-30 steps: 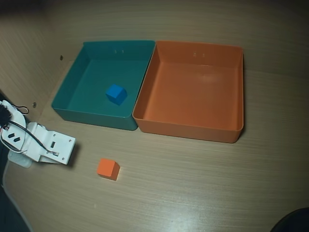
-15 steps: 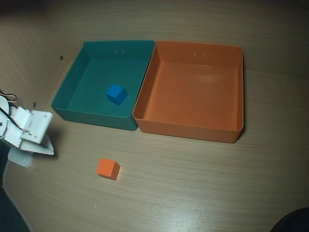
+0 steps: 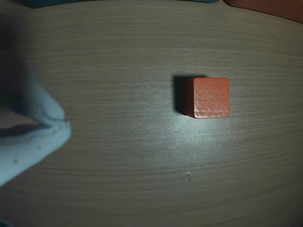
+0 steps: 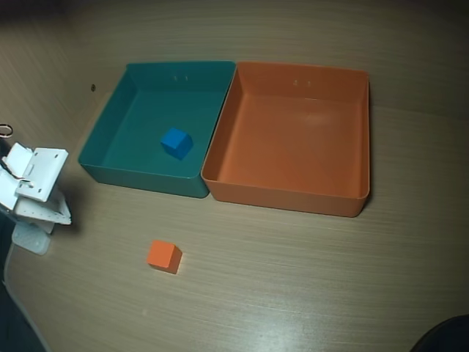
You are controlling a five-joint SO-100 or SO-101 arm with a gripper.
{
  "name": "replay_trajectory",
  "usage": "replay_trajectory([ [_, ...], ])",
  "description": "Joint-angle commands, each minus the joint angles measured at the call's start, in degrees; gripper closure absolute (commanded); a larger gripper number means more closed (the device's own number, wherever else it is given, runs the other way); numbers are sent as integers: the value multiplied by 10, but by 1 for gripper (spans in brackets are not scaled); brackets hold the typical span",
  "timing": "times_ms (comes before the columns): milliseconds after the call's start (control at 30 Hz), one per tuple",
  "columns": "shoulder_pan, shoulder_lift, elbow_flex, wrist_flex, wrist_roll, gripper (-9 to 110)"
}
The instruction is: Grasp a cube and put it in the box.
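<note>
The small orange cube [image 3: 210,97] lies flat on the wooden table, right of centre in the wrist view. In the overhead view the cube [image 4: 164,256] sits alone in front of the trays. The box, a large shallow orange tray [image 4: 286,196], stands at the back right and holds nothing. My gripper [image 3: 64,125] shows as pale blue fingers at the left edge of the wrist view, their tips together, well left of the cube and holding nothing. In the overhead view the gripper [image 4: 33,236] is at the far left edge, apart from the cube.
A teal tray [image 4: 143,178] touches the orange tray's left side and holds a small blue cube [image 4: 176,142]. The arm's white body [image 4: 37,176] stands at the table's left edge. Edges of both trays show along the top of the wrist view.
</note>
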Motion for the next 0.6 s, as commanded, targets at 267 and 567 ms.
replay_trajectory([
  [267, -2, -365, -301, -6, -11, 107],
  [567, 21, -578, -445, -5, -108, 107],
])
